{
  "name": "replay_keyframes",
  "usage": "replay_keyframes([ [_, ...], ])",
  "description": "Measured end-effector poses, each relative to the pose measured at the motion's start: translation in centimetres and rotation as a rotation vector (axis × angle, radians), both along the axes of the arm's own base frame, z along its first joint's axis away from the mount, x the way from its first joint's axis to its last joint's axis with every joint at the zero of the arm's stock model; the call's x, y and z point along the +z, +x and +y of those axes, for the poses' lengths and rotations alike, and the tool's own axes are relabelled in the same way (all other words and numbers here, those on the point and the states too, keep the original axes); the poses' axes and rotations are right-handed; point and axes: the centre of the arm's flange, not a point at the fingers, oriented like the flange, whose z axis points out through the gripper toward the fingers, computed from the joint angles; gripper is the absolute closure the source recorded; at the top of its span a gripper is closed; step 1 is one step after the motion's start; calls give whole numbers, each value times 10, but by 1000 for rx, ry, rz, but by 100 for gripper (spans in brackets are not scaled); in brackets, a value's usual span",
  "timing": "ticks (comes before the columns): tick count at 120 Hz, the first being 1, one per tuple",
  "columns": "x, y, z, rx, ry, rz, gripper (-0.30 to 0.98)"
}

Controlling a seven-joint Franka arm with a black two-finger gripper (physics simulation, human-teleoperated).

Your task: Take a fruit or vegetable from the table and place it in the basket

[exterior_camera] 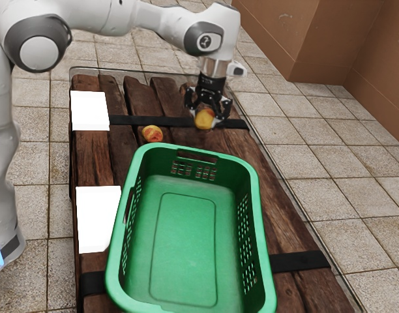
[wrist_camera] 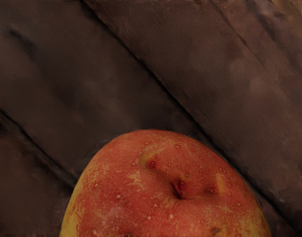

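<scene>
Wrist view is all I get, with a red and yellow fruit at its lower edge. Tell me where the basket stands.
Observer: In the exterior view, the green basket stands on the table, nearer that camera than the gripper.
Operator: Report any fruit besides the one under the hand.
Observer: One more, a small red and yellow fruit, just outside the basket's end that faces the gripper.
Operator: Name what lies along the table's edge nearest the arm's base.
Observer: Two flat white patches.
</scene>
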Motion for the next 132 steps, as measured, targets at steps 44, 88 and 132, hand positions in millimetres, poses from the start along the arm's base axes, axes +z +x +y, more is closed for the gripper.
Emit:
replay_keyframes([
  [44, 69, -10, -155, -292, 50, -39, 40],
  [88, 66, -72, -273, -519, 14, -2, 41],
  [132, 68, -86, -293, -544, 39, -5, 8],
])
